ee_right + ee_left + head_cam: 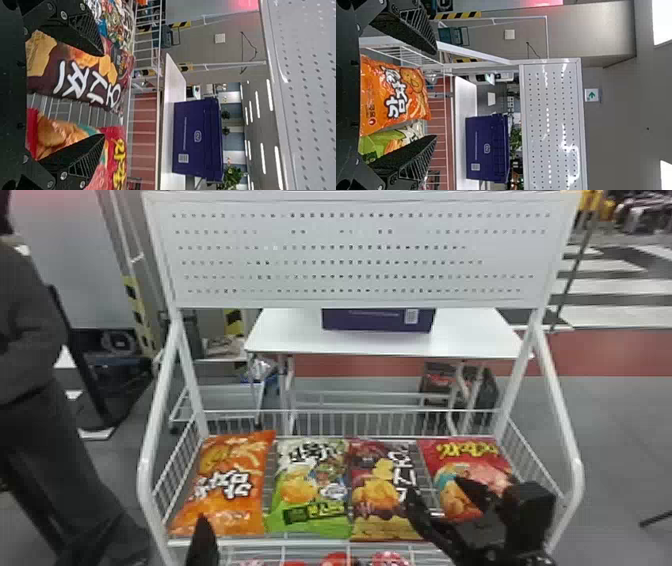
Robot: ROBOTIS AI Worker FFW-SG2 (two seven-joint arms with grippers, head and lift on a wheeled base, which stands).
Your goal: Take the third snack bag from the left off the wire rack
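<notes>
Nearest is the right gripper (438,490), low at the front edge of the wire rack (350,422), towards its right end. Its two black fingers are spread wide, one over the near right corner of the third snack bag (380,485) and the other over the red bag (465,470) beside it. Whether either finger touches a bag cannot be told. The left gripper (429,93) sits at the front edge near the left end, its fingers also apart and holding nothing, facing the orange bag (225,485).

Four bags lie flat in a row on the wire shelf, side by side with a gap of bare wire between the third bag and the red bag. From the left edge they are the orange bag, a green bag (310,490), the third snack bag, dark maroon with yellow chips printed on it, and the red bag by the right edge. Above the rear rail rises a white pegboard panel (360,250). Beyond the rack stands a white table (460,337) with a dark blue box (378,319) on it.
</notes>
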